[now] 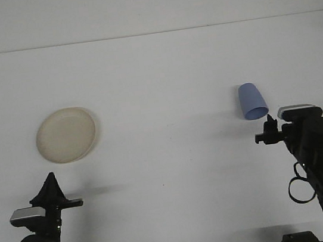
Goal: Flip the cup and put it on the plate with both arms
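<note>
While the blue cup (252, 101) lies on its side on the white bench (162, 85), mouth toward the robot, nothing of the job looks done. The cream plate (66, 135) sits bare, well apart to the left. The right gripper (266, 132) hovers just beside the cup's rim; the left gripper (51, 189) waits near the plate. Neither view settles how their fingers stand.

A lab-like test bench: bare white table (154, 68) against a blank white wall (145, 3).
</note>
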`<state>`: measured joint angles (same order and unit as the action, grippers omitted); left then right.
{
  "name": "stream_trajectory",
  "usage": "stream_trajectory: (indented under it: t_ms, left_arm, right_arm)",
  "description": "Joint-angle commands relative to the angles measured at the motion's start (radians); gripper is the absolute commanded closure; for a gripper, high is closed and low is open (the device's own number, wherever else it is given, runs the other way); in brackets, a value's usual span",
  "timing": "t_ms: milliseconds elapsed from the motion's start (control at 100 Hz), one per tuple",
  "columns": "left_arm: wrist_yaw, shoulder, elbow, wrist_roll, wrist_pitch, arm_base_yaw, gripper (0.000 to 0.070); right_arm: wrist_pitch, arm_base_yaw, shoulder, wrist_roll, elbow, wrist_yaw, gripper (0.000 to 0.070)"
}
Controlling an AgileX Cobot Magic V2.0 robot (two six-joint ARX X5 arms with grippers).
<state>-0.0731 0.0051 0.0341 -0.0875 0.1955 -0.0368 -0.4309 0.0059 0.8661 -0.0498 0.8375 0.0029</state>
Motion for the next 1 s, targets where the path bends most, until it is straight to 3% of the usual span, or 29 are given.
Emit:
stream_trajectory:
  t_ms: [0, 410, 610, 990]
  left_arm:
    - [-0.002, -0.002, -0.019, 0.016, 0.015, 0.001, 0.0689]
    - [-0.002, -0.002, -0.02, 0.016, 0.015, 0.001, 0.0689]
    - [-0.002, -0.002, -0.019, 0.016, 0.015, 0.001, 0.0689]
    - [-0.002, -0.002, -0.019, 0.016, 0.015, 0.001, 0.0689]
  right_arm:
    - [0.055, -0.002, 0.033, -0.015, -0.024, 0.017, 0.0313]
    - [0.468, -0.015, 0.169, -0.028, -0.314, 0.031, 0.0313]
    - [0.602, -0.06, 0.277, -0.015, -0.36, 0.021, 0.0313]
    - [0.924, -0.137, 0.503, 0.005, -0.358, -0.109, 0.0314]
